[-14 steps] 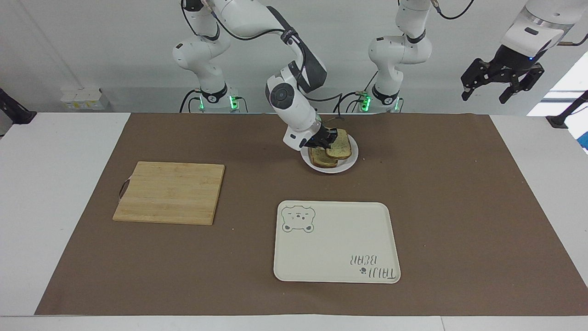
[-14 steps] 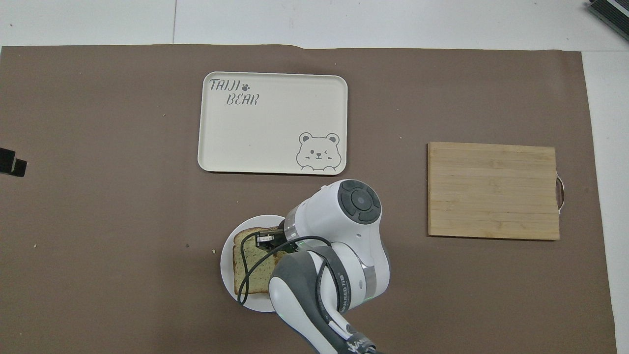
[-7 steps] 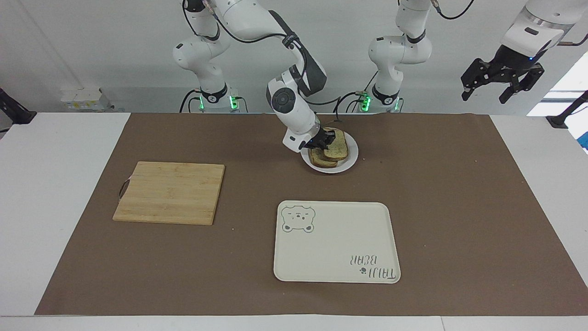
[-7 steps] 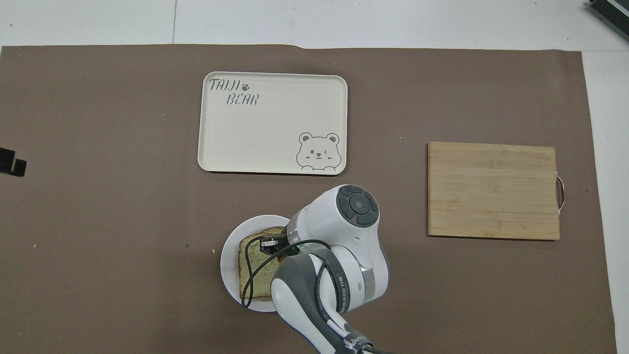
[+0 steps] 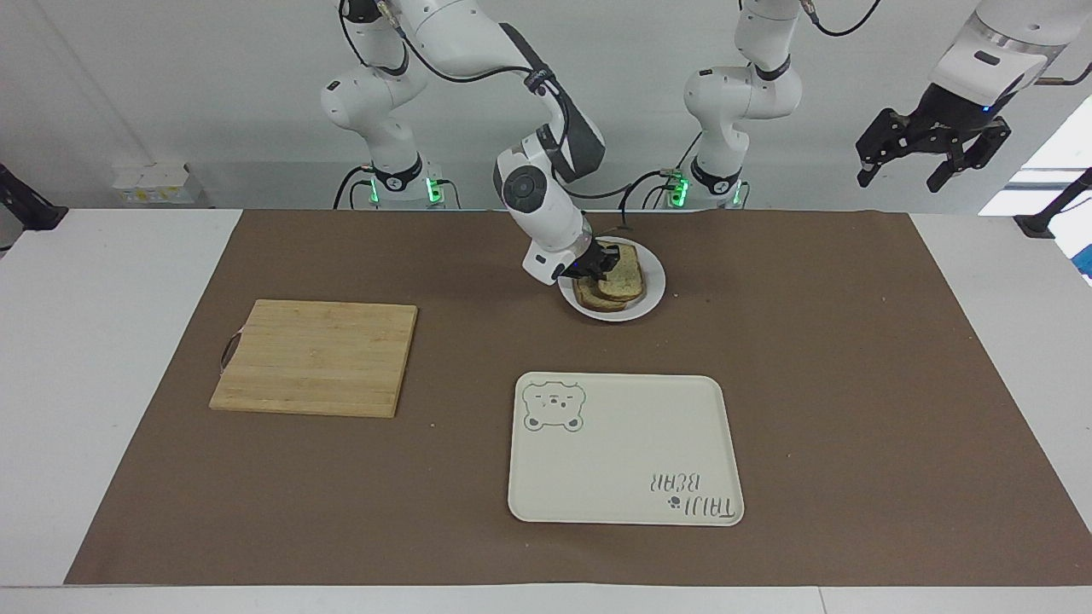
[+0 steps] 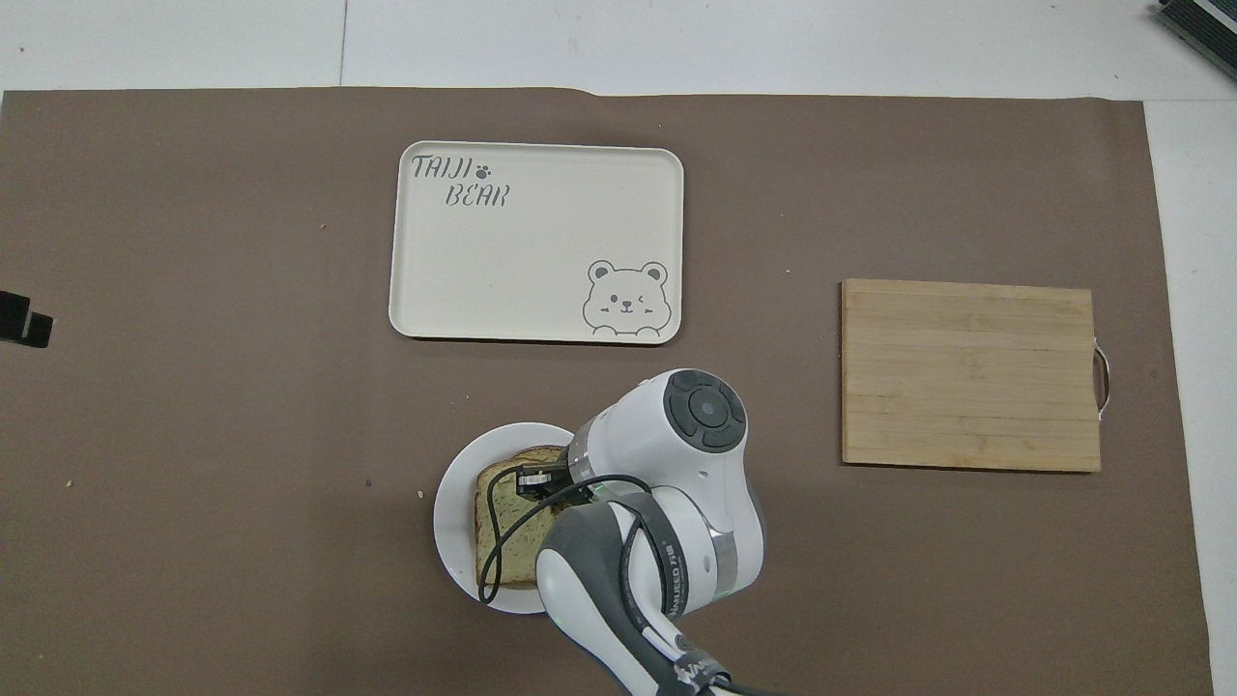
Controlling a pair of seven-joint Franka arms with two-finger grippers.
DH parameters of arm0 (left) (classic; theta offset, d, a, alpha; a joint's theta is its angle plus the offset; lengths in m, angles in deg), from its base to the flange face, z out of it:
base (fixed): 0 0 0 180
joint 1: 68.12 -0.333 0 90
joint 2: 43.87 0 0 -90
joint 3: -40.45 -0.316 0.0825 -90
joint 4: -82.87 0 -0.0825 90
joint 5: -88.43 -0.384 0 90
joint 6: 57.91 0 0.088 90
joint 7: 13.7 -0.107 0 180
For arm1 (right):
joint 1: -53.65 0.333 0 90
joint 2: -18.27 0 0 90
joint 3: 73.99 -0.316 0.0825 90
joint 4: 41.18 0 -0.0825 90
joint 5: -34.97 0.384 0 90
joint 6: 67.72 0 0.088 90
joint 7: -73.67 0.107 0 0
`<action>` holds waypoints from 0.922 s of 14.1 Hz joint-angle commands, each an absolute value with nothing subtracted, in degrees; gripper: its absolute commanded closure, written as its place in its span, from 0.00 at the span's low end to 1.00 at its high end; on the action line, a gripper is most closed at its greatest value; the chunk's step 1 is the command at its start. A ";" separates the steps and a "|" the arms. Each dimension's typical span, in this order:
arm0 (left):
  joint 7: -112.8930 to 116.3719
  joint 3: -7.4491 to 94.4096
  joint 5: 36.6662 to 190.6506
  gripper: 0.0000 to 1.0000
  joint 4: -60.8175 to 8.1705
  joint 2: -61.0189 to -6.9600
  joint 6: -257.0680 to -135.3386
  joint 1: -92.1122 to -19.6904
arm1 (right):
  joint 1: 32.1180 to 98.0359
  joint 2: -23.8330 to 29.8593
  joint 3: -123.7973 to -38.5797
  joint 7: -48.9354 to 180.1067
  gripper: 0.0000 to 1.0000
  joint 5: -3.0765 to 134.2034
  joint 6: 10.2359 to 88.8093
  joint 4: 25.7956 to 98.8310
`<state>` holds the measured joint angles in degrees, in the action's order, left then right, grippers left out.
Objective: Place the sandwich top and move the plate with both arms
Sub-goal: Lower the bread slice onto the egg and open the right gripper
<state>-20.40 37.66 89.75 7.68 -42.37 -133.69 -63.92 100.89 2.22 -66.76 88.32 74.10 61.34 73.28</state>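
While my right gripper (image 5: 602,263) is clamped shut on the sandwich top (image 5: 625,273), that slice sits over the lower bread on the plate (image 5: 653,300), unreleased. My left gripper (image 5: 932,152) waits spread open, up off the table. Plate move remains. The tray (image 5: 623,503) reads "TAIJI BEAR".

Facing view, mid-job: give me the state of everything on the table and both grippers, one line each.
Bread slice: held over the plate, on or just above the lower slice.
Lower slice: flat on the plate.
Plate: on the mat, nearer the robots than the tray.
Right gripper: shut on the bread slice.
Left gripper: open, raised, waiting off the left arm's end.
Tray: nothing on it.
Cutting board: nothing on it.
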 commanded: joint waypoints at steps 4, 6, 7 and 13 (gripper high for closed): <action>-19.77 37.73 90.28 0.00 7.64 -43.00 -133.32 -64.16 | 100.76 2.45 -66.52 87.74 0.16 75.32 62.44 74.58; -19.77 37.73 90.28 0.00 7.64 -43.00 -133.32 -64.16 | 100.85 2.36 -66.52 87.82 0.00 74.26 62.27 73.79; -19.77 37.73 90.28 0.00 7.64 -43.00 -133.32 -64.16 | 100.85 2.27 -66.52 87.91 0.00 74.17 62.09 73.61; -19.77 37.73 90.28 0.00 7.64 -43.00 -133.32 -64.16 | 100.59 3.15 -65.90 87.91 0.00 63.46 61.74 73.17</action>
